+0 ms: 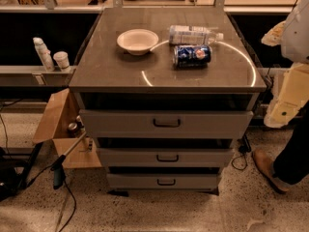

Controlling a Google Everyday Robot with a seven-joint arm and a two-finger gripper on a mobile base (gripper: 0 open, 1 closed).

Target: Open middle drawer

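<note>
The grey cabinet (166,71) has three drawer fronts stacked below its top. The middle drawer (130,157) is the mid-sized front, with a small dark bar handle (167,158) at its centre. A dark gap shows above it, and I cannot tell whether it is pulled out at all. The wider top drawer (120,123) is above it and the narrowest drawer (135,181) below. My open right gripper is in view. It and a white part of my arm (299,28) show at the right edge, well above and to the right of the drawers.
On the cabinet top lie a white bowl (137,41), a clear water bottle (193,34) and a blue can (191,55) on its side. An open cardboard box (60,129) and cables are at the left. A person's leg and brown shoe (268,170) stand at the right.
</note>
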